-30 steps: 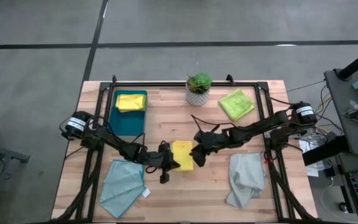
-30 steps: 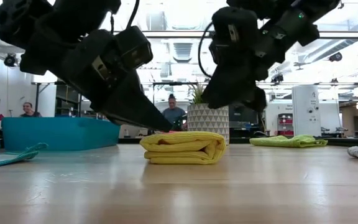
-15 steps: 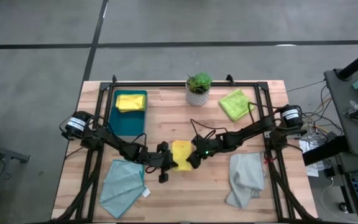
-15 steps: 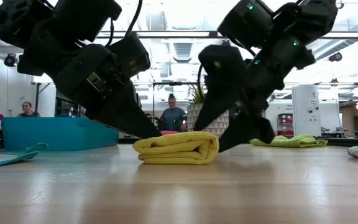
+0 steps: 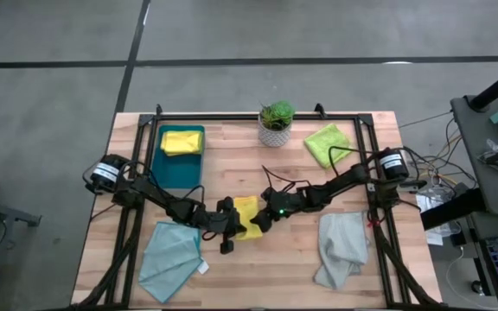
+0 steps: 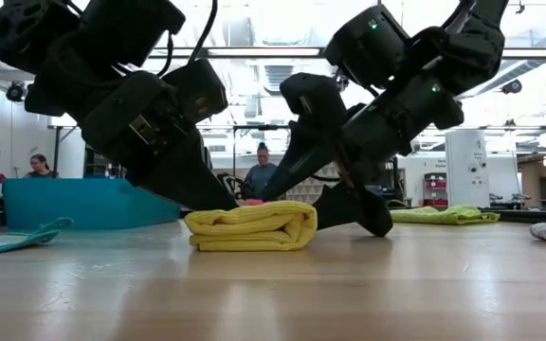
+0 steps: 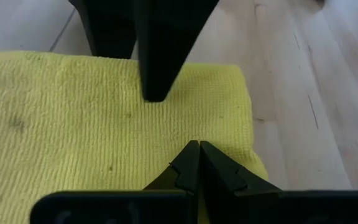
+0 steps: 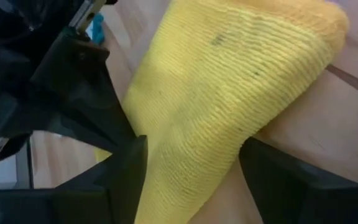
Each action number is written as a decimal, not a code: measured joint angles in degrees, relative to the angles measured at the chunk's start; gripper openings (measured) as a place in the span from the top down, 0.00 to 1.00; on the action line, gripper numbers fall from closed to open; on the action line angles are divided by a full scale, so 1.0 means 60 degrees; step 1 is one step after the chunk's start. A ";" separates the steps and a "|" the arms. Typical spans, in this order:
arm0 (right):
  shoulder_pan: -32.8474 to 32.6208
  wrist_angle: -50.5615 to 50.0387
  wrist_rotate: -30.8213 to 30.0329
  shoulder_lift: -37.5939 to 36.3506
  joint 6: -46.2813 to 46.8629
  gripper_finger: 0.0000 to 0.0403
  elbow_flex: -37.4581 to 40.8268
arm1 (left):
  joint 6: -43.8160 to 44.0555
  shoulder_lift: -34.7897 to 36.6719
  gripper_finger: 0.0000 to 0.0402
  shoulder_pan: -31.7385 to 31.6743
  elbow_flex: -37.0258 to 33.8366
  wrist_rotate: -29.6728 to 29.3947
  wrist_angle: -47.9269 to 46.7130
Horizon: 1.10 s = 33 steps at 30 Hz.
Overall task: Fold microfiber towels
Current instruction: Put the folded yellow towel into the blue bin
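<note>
Meanwhile, both grippers meet at the folded yellow towel (image 5: 247, 216) lying near the middle of the wooden table (image 5: 232, 168). The left gripper (image 5: 230, 226) has its fingers pressed together, their tips resting on the top of the towel at its left side. The right gripper (image 5: 262, 220) stands with its jaws spread wide, one finger (image 8: 114, 180) on each side of the towel's right end (in its wrist view the cloth fills the gap between them).

A second yellow towel (image 5: 181, 141) lies in the dark teal tray (image 5: 176, 166). The lime green towel (image 5: 328, 144) sits at the far right beside the potted plant (image 5: 276, 123), the light teal towel (image 5: 171, 257) lies at the near left, and the pale grey towel (image 5: 341, 247) at the near right.
</note>
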<state>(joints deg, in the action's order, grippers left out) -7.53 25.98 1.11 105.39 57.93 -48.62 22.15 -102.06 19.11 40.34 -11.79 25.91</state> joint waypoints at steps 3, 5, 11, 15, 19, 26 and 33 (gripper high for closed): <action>0.0004 0.0302 -0.0047 0.0208 -0.0022 0.47 0.0004 | 0.0004 0.0000 1.00 0.0000 -0.0020 0.0007 -0.0004; 0.0004 0.0337 -0.0058 0.0214 -0.0130 0.50 0.0004 | 0.0004 0.0000 1.00 0.0000 -0.0023 0.0029 -0.0004; 0.0007 0.0338 -0.0247 0.0178 -0.0345 0.68 0.0004 | 0.0005 -0.0004 1.00 -0.0004 -0.0023 0.0029 -0.0007; 0.0007 0.0338 -0.0292 0.0186 -0.0627 0.83 0.0004 | 0.0007 -0.0004 1.00 -0.0004 -0.0023 0.0025 -0.0004; 0.0004 0.0319 -0.0258 0.0089 -0.1193 0.96 0.0007 | 0.0004 0.0088 1.00 -0.0001 -0.0023 0.0024 -0.0076; 0.0073 -0.0095 -0.0617 -0.0542 -0.3048 0.96 0.0051 | -0.0033 0.1324 1.00 -0.0004 -0.0034 -0.0042 -0.1360; 0.0018 -0.1261 -0.0545 -0.1474 -0.5220 0.97 0.0087 | -0.0652 0.2894 0.99 -0.0058 -0.0031 -0.0239 -0.2377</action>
<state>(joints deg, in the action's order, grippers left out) -7.42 18.41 -2.16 96.54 26.61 -48.10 18.24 -84.70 18.77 40.16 -13.23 11.65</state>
